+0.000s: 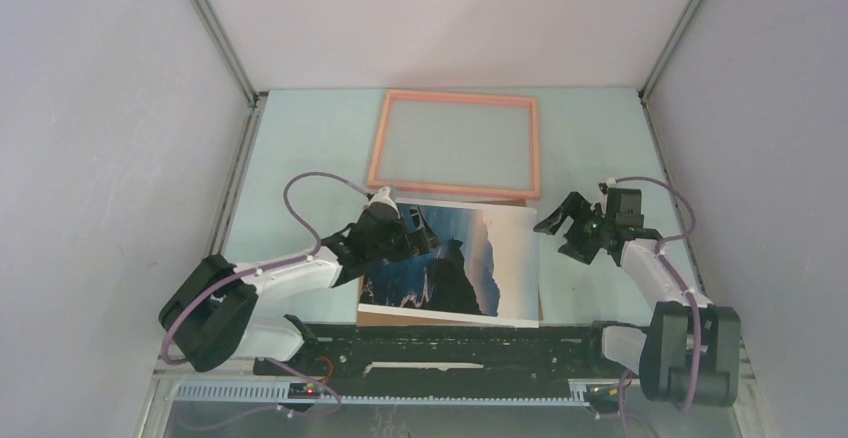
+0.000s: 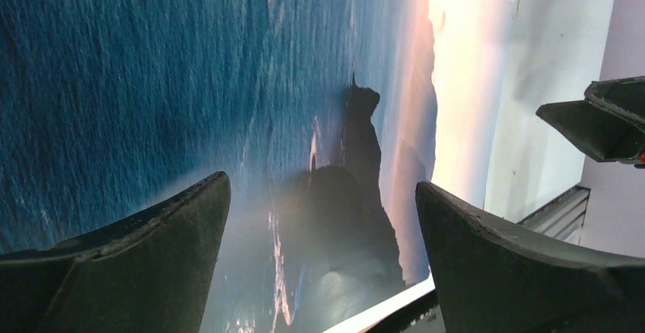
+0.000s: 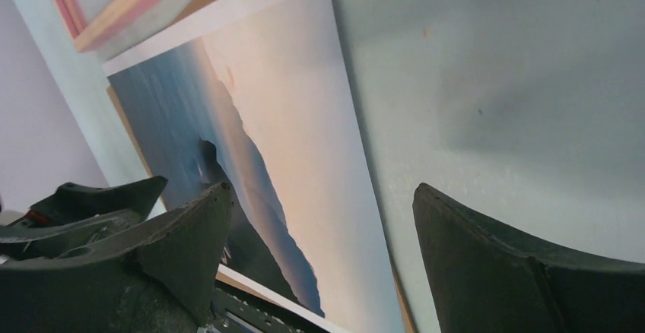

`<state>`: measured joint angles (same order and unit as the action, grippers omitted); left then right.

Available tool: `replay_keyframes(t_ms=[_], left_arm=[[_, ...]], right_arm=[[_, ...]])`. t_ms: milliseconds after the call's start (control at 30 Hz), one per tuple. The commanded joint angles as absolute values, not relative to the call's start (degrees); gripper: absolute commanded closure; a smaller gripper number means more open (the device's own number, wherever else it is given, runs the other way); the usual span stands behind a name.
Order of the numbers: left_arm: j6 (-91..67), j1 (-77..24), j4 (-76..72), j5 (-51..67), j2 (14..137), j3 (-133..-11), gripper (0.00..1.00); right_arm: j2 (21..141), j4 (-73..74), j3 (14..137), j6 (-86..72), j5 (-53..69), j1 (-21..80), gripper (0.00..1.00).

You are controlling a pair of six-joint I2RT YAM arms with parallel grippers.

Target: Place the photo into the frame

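The photo (image 1: 470, 258) lies face up in the middle of the table, showing dark rock against blue water and pale sky. Behind it lies the salmon-pink frame (image 1: 455, 97), flat and with nothing in it. My left gripper (image 1: 420, 233) hovers open over the photo's left part; in the left wrist view the photo (image 2: 190, 82) fills the picture beneath the spread left gripper (image 2: 321, 182). My right gripper (image 1: 560, 238) is open just off the photo's right edge. In the right wrist view the right gripper (image 3: 323, 189) straddles that edge of the photo (image 3: 289, 120), with a corner of the frame (image 3: 129, 6) at top left.
A brown backing board (image 1: 368, 314) lies under the photo and shows along its edges. A black rail (image 1: 450, 343) runs along the near edge between the arm bases. White walls enclose the pale blue table (image 1: 300, 148) on three sides.
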<state>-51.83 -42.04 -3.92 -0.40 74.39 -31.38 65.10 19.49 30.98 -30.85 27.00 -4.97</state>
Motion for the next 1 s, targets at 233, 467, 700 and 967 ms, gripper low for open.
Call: replay_keyframes(t_ms=[233, 467, 700, 967], left_arm=[[-58.52, -42.4, -14.76, -5.02, 79.72, -26.63, 0.0], [-58.27, -42.62, -13.23, -6.35, 81.08, -27.28, 0.0], [-58.23, -42.88, -12.67, -7.05, 81.99, -27.9, 0.0], [-57.36, -43.72, -12.47, -8.42, 81.87, -28.29, 0.0]], right_arm=[[78.73, 3.2, 31.46, -30.42, 37.26, -7.27, 0.08], [85.8, -3.68, 30.95, -31.96, 44.12, -7.12, 0.13], [87.92, -8.59, 29.79, -34.55, 49.39, -7.12, 0.19], [80.04, -5.78, 28.99, -35.4, 50.02, -4.35, 0.28]])
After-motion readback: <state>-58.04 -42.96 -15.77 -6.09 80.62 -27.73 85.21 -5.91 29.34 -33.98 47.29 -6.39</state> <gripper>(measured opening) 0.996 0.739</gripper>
